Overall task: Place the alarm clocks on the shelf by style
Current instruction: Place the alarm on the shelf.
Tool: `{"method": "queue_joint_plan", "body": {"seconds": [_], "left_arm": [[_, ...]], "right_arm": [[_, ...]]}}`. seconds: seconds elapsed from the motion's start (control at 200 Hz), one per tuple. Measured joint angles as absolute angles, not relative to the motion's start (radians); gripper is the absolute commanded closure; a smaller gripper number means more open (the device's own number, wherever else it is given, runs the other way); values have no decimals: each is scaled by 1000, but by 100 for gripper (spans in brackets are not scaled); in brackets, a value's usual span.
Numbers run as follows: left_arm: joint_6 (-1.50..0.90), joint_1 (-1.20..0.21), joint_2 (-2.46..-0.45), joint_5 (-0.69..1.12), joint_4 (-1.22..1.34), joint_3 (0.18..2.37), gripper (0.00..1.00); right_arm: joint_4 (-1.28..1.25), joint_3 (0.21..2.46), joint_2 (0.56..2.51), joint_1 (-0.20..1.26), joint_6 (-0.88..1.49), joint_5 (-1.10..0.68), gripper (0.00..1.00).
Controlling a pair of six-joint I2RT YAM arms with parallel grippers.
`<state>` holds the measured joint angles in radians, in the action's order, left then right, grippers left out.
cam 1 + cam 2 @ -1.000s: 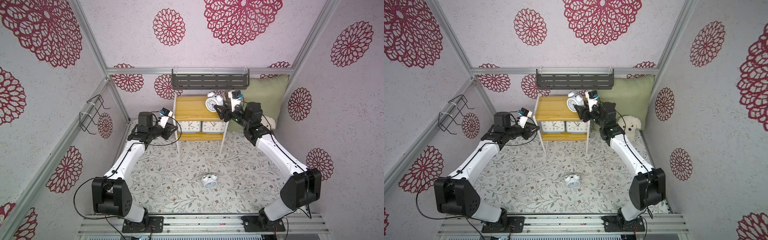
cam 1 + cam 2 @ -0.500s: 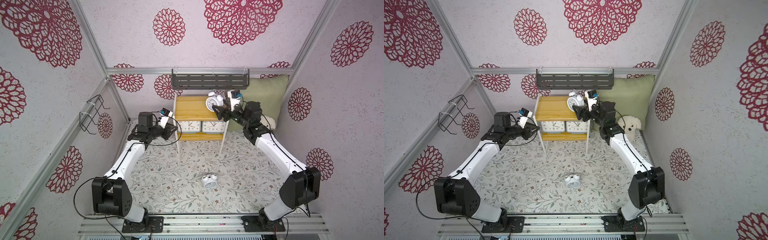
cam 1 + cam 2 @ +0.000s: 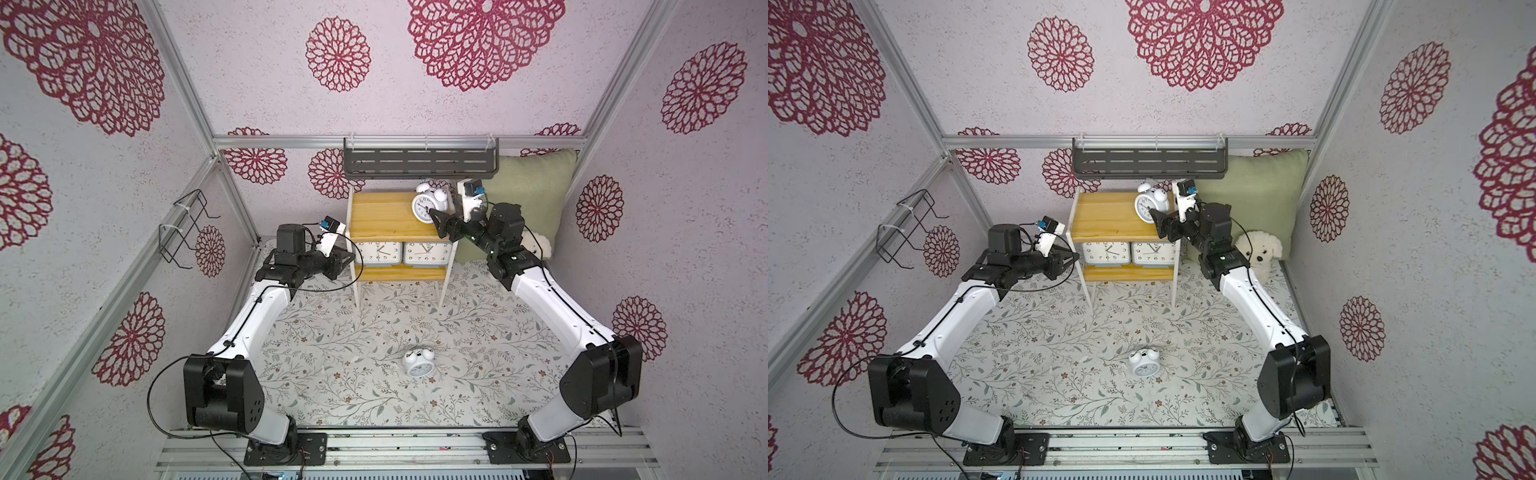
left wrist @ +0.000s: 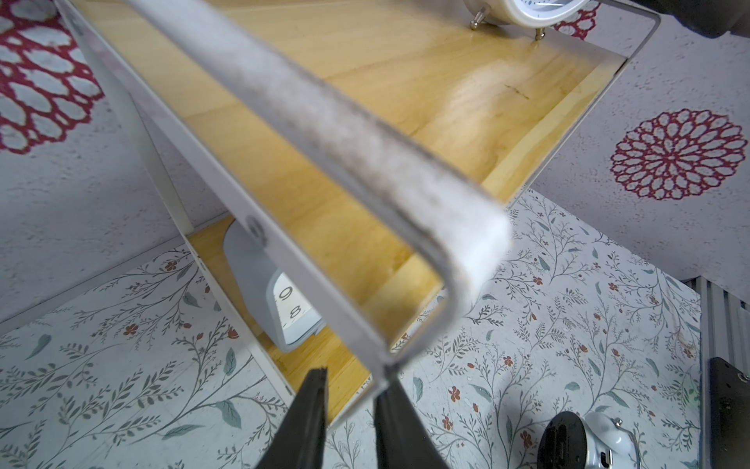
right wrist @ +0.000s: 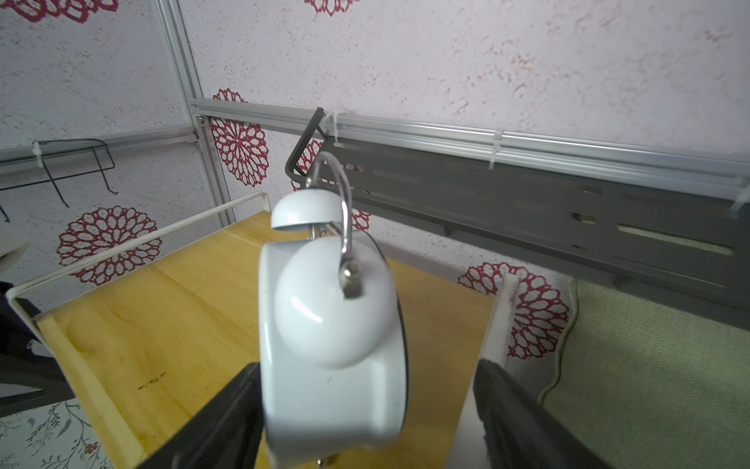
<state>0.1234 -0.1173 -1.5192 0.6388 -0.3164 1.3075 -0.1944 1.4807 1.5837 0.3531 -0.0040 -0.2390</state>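
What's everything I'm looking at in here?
mat: one, floral, floor
shelf: one, yellow and white, back wall
twin-bell clocks: two, white, one on the shelf's top, one on the mat
square clocks: two, grey, lower board
slotted rack: one, dark grey, above the shelf
wire rack: one, black, side wall
pillow: one, green, beside the shelf
toy dog: one, white, by the pillow
arms: two, white and black
left hand: black, at the shelf's frame
right hand: black, open around the shelf's twin-bell clock
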Motion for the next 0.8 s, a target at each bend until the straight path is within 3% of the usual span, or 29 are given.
{"method": "queue_joint_plan", "body": {"seconds": [0.801], "left_arm": [[127,-117,-1519,634,-320,1308,73]], "right_arm": [[-167,1467,1552,352,-49,-136,14]]}}
